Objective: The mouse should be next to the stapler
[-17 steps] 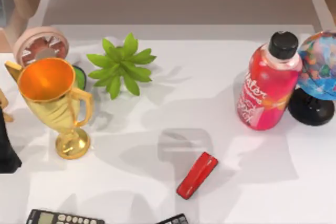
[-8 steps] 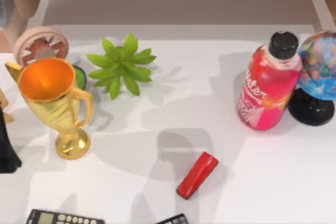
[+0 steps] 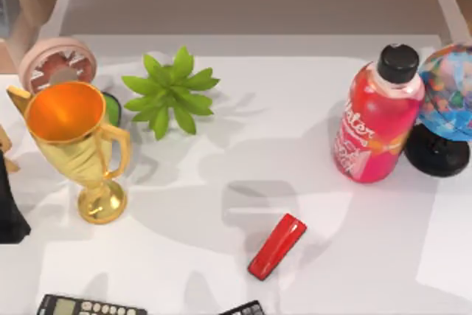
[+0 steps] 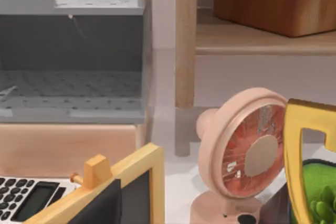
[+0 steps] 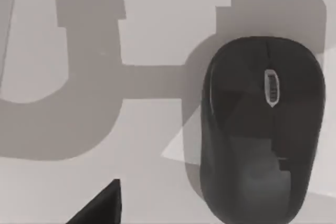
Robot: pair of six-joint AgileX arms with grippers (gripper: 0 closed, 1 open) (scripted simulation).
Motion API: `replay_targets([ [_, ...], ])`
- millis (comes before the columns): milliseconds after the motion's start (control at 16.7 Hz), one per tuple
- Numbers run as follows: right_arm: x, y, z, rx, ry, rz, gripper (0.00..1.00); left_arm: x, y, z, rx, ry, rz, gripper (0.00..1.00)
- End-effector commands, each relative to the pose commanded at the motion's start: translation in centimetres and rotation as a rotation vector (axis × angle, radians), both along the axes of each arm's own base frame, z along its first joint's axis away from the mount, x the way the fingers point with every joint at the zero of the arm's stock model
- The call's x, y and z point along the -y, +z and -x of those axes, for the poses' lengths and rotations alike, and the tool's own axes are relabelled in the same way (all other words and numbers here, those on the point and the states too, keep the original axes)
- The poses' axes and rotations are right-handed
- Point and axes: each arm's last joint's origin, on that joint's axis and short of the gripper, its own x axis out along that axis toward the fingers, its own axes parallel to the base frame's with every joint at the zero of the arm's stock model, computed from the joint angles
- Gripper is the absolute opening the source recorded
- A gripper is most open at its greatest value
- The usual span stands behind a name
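The red stapler [image 3: 276,246] lies near the table's [image 3: 295,123] near edge. The black mouse [image 5: 262,129] sits on the white surface below the right wrist camera. I cannot tell either gripper's state.

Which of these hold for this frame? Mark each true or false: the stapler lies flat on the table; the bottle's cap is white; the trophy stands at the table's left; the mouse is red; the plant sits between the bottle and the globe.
1. The red stapler lies flat on the white table. True.
2. The pink-red bottle has a white cap. False: its cap is black.
3. The gold trophy stands at the table's left. True.
4. The mouse is red. False: it is black.
5. The green plant sits between bottle and globe. False: it is right of the trophy.
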Motion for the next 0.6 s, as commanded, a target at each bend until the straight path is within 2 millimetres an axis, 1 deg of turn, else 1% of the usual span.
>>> replay_targets([
  [60, 0.08, -0.58, -0.19, -0.012, 0.004, -0.005, 1.00, 0.00, 0.00, 0.00, 0.000, 0.000, 0.000, 1.00],
  [180, 0.13, -1.10, -0.37, -0.021, 0.009, -0.009, 1.00, 0.00, 0.00, 0.00, 0.000, 0.000, 0.000, 1.00],
  [600, -0.09, -1.25, -0.45, -0.022, 0.012, -0.010, 1.00, 0.00, 0.00, 0.00, 0.000, 0.000, 0.000, 1.00],
])
